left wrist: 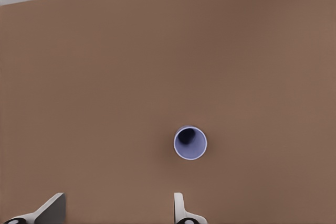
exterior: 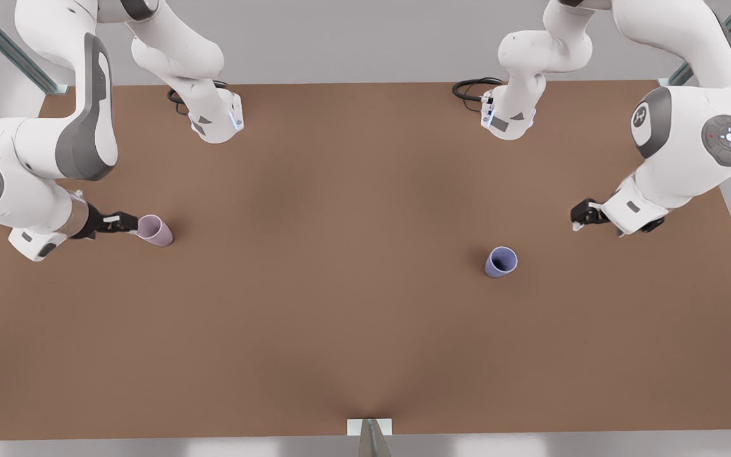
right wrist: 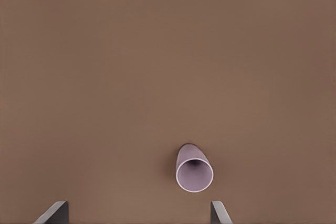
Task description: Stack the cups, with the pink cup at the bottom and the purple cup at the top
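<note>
The pink cup [exterior: 155, 230] stands mouth-up on the brown table [exterior: 340, 330] at the front view's left. My right gripper [exterior: 131, 223] hovers right beside it, open and holding nothing. In the right wrist view the pink cup [right wrist: 193, 170] sits just ahead of the spread gripper [right wrist: 137, 216], nearer one finger [right wrist: 220, 212]. The purple cup [exterior: 500, 261] stands upright at the front view's right. My left gripper [exterior: 578, 217] hangs some way off it, toward the table's right edge. In the left wrist view the purple cup [left wrist: 190, 142] lies ahead of the open left gripper [left wrist: 118, 213].
Both arm bases [exterior: 216, 120] [exterior: 508, 117] stand at the table's far edge with black cables [exterior: 473, 89] beside them. A small metal bracket [exterior: 369, 428] sits at the middle of the near edge. Bare brown tabletop stretches between the two cups.
</note>
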Robot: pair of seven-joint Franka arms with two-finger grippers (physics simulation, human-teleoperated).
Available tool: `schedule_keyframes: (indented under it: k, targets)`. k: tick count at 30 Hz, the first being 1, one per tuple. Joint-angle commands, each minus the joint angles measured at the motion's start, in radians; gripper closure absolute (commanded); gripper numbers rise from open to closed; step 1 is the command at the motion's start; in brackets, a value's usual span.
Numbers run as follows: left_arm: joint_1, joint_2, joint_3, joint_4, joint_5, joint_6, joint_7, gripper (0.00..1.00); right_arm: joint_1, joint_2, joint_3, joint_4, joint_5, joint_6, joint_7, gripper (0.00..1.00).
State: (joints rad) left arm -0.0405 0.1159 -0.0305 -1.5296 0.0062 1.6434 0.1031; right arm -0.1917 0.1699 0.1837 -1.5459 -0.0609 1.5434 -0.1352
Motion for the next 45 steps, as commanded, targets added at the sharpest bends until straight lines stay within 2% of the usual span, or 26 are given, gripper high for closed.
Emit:
schedule_keyframes:
  k: [1, 6, 13, 17, 21, 26, 29, 34, 37, 38, 45]
  targets:
    - [0.001, -0.001, 0.0, 0.0, 0.001, 0.036, 0.038, 0.0, 0.003, -0.001, 0.0, 0.001, 0.0, 0.037, -0.044, 0.0]
    - [0.008, 0.019, 0.0, 0.006, 0.001, -0.077, 0.055, 0.0, 0.005, -0.001, 0.0, 0.001, -0.004, 0.035, 0.012, 0.0]
    - [0.008, 0.024, -0.012, -0.012, 0.009, -0.106, 0.041, 0.0, -0.005, -0.009, 0.0, -0.042, -0.005, 0.049, 0.009, 0.0]
    - [0.008, 0.024, -0.011, -0.023, 0.011, -0.108, 0.04, 0.0, -0.023, -0.173, -0.001, -0.316, -0.008, 0.178, 0.009, 0.0]
    - [0.008, 0.024, -0.011, -0.023, 0.011, -0.119, 0.041, 0.0, -0.068, -0.218, -0.023, -0.497, 0.0, 0.326, 0.009, 0.0]
    - [0.008, 0.024, -0.008, -0.023, 0.012, -0.123, 0.052, 0.0, -0.156, -0.087, -0.066, -0.545, 0.016, 0.484, -0.012, 0.0]
    - [0.008, 0.024, -0.008, -0.023, 0.012, -0.126, 0.05, 0.0, -0.232, -0.079, -0.066, -0.665, 0.056, 0.647, -0.133, 0.0]
    - [0.008, 0.024, -0.008, -0.023, 0.012, -0.129, 0.049, 0.0, -0.33, -0.05, -0.066, -0.688, 0.056, 0.705, -0.261, 0.0]
    - [0.008, 0.024, -0.008, -0.023, 0.012, -0.136, 0.049, 0.0, -0.316, -0.046, -0.055, -0.7, 0.053, 0.733, -0.262, 0.0]
    - [0.008, 0.024, -0.008, -0.023, 0.012, -0.136, 0.049, 0.0, -0.315, -0.038, -0.027, -0.698, 0.053, 0.731, -0.264, 0.0]
    - [0.008, 0.024, -0.008, -0.023, 0.012, -0.14, 0.047, 0.0, -0.316, -0.092, -0.023, -0.777, 0.03, 0.712, -0.366, 0.0]
